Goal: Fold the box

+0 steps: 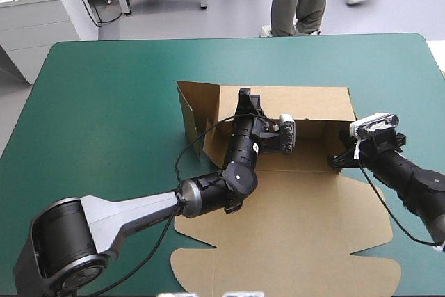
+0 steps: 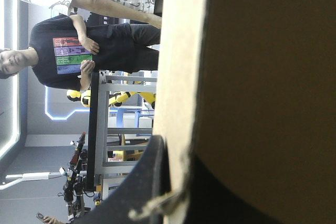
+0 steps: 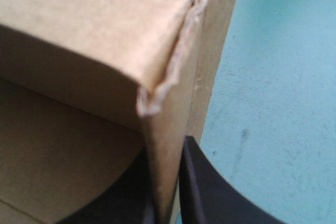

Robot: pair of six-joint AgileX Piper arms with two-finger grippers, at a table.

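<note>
The table (image 1: 97,95) has a teal-green cover, and the cover shows on all sides of the one thing lying on it, a brown box (image 1: 292,227). The box sits across the table's middle and right part. Its far wall stands upright on the cover, and the left gripper (image 1: 245,97) pinches the near edge of the box's top panel. An angled side flap stands to that gripper's left. The right gripper (image 1: 338,160) clamps the right side wall, with open cover just beside it on the outer side. On the near side of both grippers the lid lies flat on the cover, its rounded tabs close to the table's near edge.
</note>
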